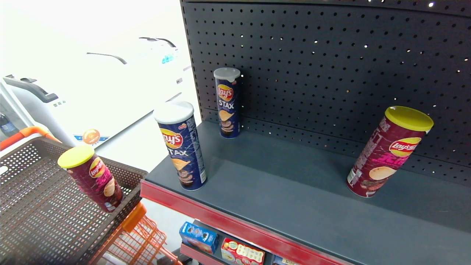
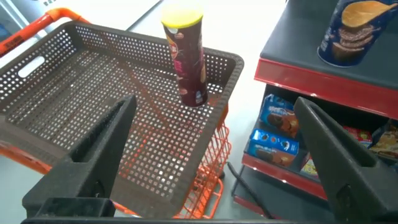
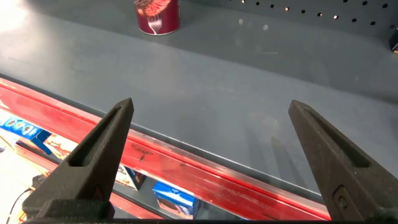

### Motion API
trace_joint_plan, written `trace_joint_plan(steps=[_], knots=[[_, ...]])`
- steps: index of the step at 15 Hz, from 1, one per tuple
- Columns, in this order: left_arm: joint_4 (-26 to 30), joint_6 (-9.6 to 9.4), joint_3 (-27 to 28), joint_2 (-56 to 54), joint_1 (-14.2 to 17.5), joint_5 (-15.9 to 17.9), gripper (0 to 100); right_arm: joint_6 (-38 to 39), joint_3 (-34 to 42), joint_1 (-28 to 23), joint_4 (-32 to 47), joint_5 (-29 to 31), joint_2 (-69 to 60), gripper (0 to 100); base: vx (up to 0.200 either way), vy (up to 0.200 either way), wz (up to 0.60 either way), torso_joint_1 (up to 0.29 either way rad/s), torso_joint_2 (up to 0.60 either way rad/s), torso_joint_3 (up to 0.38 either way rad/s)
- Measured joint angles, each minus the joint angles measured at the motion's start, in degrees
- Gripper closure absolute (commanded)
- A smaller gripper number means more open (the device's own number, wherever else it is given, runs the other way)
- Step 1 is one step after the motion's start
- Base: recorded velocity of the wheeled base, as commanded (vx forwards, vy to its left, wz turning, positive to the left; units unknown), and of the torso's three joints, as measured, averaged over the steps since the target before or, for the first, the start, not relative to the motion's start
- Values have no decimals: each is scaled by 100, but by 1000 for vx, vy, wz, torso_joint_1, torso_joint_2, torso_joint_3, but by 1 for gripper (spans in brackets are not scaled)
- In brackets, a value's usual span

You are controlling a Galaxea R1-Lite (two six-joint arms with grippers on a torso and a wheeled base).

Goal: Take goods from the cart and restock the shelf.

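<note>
As seen from the head, a maroon chip can [image 1: 92, 175] stands in the cart basket [image 1: 36, 206] at eight o'clock. On the shelf [image 1: 294, 191], a front blue can [image 1: 182, 147] stands at nine and a rear blue can [image 1: 227, 103] at twelve. Left gripper [image 2: 214, 106] gapes wide above that basket. Right gripper [image 3: 211, 106] gapes wide over the shelf.

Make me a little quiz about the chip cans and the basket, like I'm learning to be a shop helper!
1. How many cans stand on the grey shelf?
2. True or false: the maroon can in the cart basket has a white lid.
3. The left gripper is: A) open above the basket, B) shut on a can, C) open above the shelf.

Key:
1) Three: two blue cans and a second maroon can.
2) False. Its lid is yellow.
3) A.
</note>
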State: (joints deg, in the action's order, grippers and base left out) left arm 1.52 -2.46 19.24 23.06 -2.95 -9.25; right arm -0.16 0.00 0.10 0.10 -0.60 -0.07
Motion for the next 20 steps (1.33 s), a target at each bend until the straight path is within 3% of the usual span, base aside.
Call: trace_joint_plan(steps=[3,5,9,15,17,20], knots=[[0,-5,28,227,28,-76,0,0,0,0,0,0,0,0,0,0,0,0,0,0],[-128,-10,41,405,479,66,0,0,0,-2,0,0,0,0,0,0,0,0,0,0],[-628,-32,38,986,1373,920,0,0,0,-2,0,0,0,0,0,0,0,0,0,0],[-1551,-262,41,2260,2105,952,0,0,0,-7,-2,0,0,0,0,0,0,0,0,0],[-1744,-300,33,2658,2246,957,0,0,0,-5,0,0,0,0,0,0,0,0,0,0],[-2665,-407,-140,3405,2315,958,0,0,0,0,0,0,0,0,0,0,0,0,0,0]])
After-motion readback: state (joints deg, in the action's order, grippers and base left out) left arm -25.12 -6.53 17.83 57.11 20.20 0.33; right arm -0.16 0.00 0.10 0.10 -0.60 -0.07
